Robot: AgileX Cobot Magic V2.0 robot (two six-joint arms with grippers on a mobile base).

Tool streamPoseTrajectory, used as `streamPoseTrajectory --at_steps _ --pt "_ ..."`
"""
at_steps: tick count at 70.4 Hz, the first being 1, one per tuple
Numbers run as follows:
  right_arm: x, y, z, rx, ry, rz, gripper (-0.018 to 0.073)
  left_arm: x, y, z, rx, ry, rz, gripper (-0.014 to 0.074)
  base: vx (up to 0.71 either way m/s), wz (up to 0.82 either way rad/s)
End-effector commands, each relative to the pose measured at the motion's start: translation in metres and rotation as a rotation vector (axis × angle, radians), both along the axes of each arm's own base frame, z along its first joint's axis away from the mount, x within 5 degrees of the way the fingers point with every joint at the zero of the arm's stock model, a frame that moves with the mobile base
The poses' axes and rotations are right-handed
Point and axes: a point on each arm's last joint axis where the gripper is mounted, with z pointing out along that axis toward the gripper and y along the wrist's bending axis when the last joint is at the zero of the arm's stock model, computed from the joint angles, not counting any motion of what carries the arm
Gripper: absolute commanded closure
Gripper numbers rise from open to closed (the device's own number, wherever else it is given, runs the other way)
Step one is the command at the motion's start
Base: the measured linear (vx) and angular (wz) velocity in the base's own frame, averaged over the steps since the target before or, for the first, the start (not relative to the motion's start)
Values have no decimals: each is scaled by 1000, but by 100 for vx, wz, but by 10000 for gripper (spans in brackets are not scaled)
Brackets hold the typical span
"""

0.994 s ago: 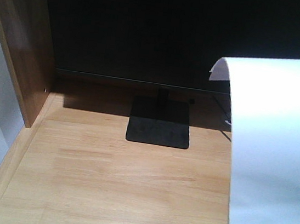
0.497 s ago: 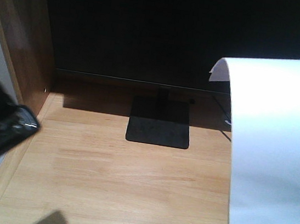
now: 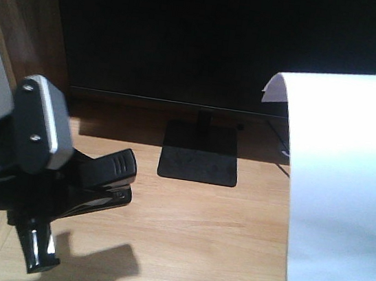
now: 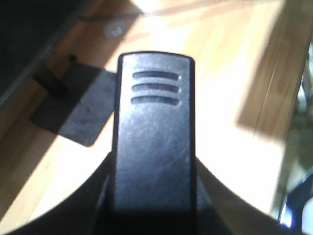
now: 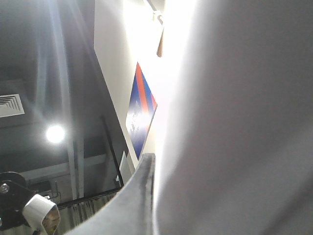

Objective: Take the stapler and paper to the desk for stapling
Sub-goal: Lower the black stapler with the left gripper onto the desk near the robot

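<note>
Nearest me, my left fingers (image 4: 102, 196) were clenched on the black stapler (image 3: 103, 178), one on each flank. They held it over the left front of the bench (image 3: 183, 230), where its shadow fell. On the right, the paper (image 3: 346, 203) stood upright, curled at its top, with one of my right fingers (image 5: 139, 196) flat against it, gripping the sheet. Farther back sat the square stand (image 3: 199, 161), then the dark monitor (image 3: 215, 40).
</note>
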Motion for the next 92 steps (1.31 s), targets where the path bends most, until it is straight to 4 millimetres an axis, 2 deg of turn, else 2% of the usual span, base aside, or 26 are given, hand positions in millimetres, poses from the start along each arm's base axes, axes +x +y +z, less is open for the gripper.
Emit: streamPoseTrajectory --at_steps 1,19,29,69,92 --pt "-3 -1 10 20 -37 0 566 16 -2 1 -4 -54 -30 603 0 0" --pt "-3 -1 10 20 -37 0 566 38 -7 -35 45 4 -267 603 0 0" --pt "-3 -1 10 20 -37 0 566 48 -12 -50 24 8 -324 603 0 0" --pt "-3 -1 10 20 -37 0 566 75 -27 -114 -19 182 -353 603 0 0" --pt "-3 -1 10 20 -37 0 566 83 -29 -137 -13 238 -322 603 0 0"
